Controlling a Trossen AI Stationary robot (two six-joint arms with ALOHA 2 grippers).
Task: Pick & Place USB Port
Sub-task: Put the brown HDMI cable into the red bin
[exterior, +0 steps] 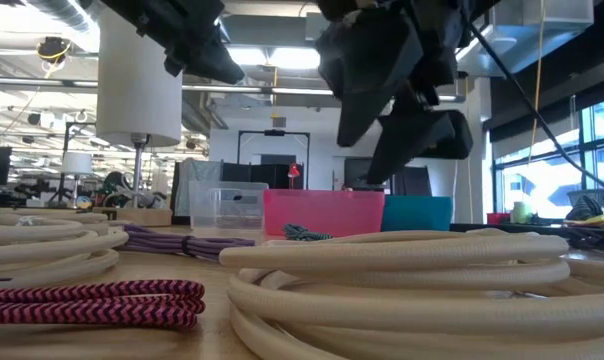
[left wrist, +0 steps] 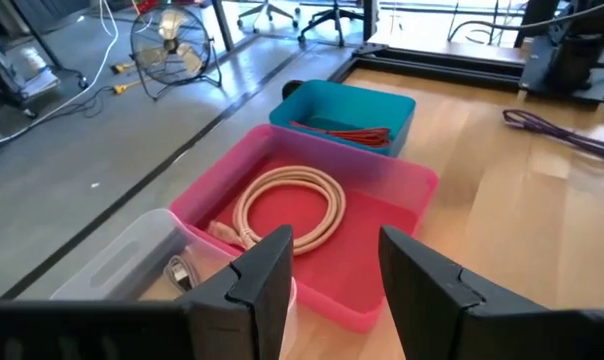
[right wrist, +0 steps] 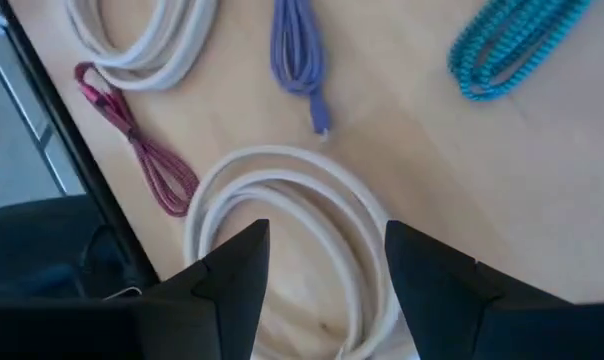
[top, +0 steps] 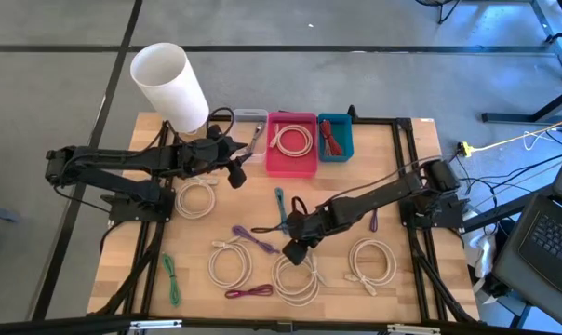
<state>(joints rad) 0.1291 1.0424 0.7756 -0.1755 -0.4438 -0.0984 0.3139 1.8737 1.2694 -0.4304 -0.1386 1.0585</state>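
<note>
My left gripper (top: 236,173) is open and empty, above the table just near-left of the pink bin (top: 291,166). In its wrist view (left wrist: 332,290) the fingers frame that bin's near wall (left wrist: 382,200); a white cable coil (left wrist: 290,205) lies inside the bin. My right gripper (top: 294,249) is open and empty, hovering over a white cable coil (top: 296,279) near the table's front middle. In its wrist view (right wrist: 327,270) that coil (right wrist: 282,215) lies flat on the wood right under the fingers. A teal bin (top: 335,138) holds a red cable (left wrist: 347,132).
A clear bin (top: 249,121) stands left of the pink one. More white coils (top: 197,197) (top: 230,263) (top: 372,262) and purple (top: 253,240), teal (top: 280,207), green (top: 172,279) and maroon (top: 250,293) cables lie loose on the table. A white cylinder (top: 169,84) stands at the far left.
</note>
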